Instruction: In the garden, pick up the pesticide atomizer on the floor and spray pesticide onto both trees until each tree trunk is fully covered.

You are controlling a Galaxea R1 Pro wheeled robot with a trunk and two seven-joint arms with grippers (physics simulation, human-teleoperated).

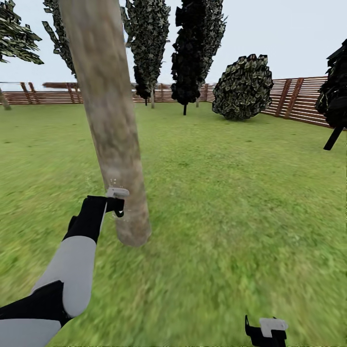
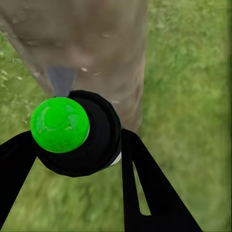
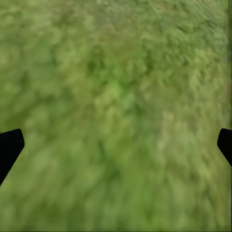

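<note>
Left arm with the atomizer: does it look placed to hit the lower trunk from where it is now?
Probably yes. The left gripper holds the atomizer right by the pale tree trunk, low near its base. In the left wrist view the trunk sits directly ahead with nothing between, and a few whitish specks already dot it.

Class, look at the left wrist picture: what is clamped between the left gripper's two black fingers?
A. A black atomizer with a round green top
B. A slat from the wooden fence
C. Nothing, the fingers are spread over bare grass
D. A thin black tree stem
A: the left gripper is closed on the black, green-topped atomizer, held close against the pale tree trunk.
</note>
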